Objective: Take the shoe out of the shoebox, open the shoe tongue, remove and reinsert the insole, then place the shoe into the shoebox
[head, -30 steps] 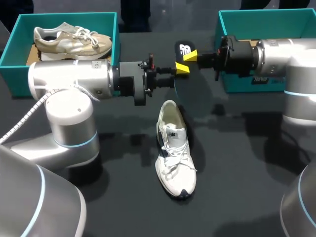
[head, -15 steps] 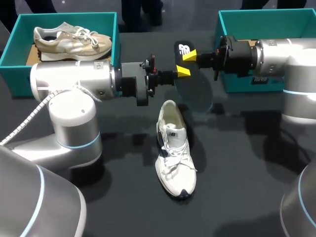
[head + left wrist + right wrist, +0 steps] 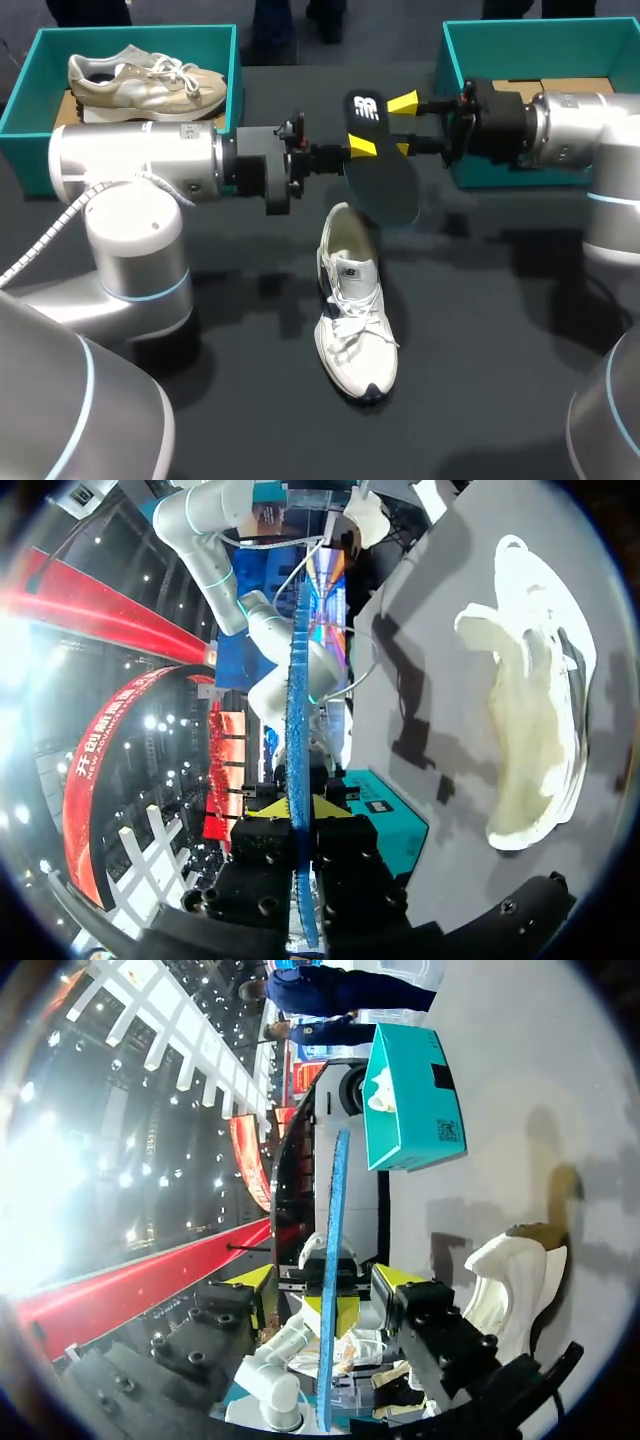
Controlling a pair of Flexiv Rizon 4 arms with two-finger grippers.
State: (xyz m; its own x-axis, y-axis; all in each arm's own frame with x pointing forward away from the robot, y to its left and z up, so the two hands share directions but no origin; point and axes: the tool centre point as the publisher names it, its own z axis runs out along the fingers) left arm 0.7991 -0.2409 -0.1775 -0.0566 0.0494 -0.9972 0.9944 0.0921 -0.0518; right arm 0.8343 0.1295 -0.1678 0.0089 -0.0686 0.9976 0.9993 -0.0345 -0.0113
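Now, left fingers (image 3: 360, 147) are clamped on the insole (image 3: 382, 185), which hangs on edge just above the heel opening of the shoe (image 3: 352, 300). Right fingers (image 3: 404, 102) stand apart either side of it, not touching. Reinsertion seems next: grip firmly, draw the right arm clear, then feed the lower end into the shoe on the bench (image 3: 500, 350).
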